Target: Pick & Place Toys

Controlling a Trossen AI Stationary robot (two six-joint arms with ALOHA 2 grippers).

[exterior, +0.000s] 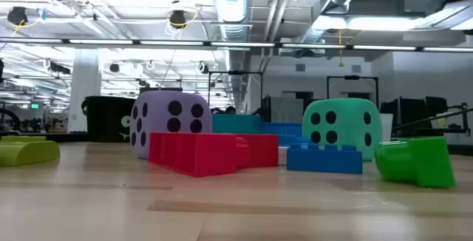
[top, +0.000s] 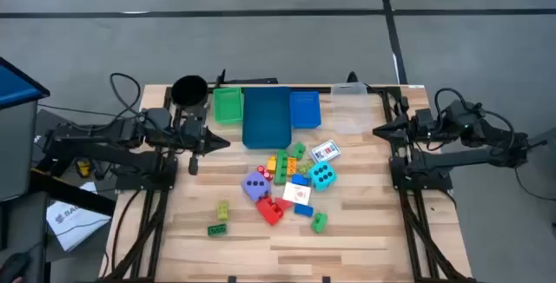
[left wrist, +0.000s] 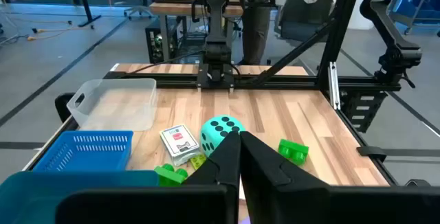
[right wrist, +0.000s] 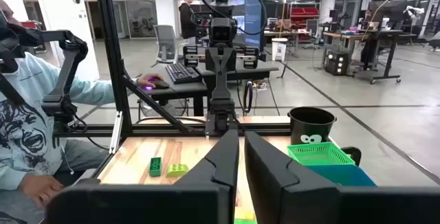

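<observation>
Nothing placed yet; toys (top: 291, 183) piled mid bench (top: 365, 240), trays (top: 266, 116) at 12 bare. Left hand (top: 224, 141), right hand (top: 379, 131) parked w/ fingers together, holding nothing.

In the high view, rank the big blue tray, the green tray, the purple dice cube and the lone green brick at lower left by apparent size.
1. Big blue tray, clearly largest.
2. Green tray.
3. Purple dice cube, somewhat smaller than the green tray.
4. Lone green brick, smallest.

Seen from above at a slant, so the far trays look a bit smaller than they would nearer.
</observation>
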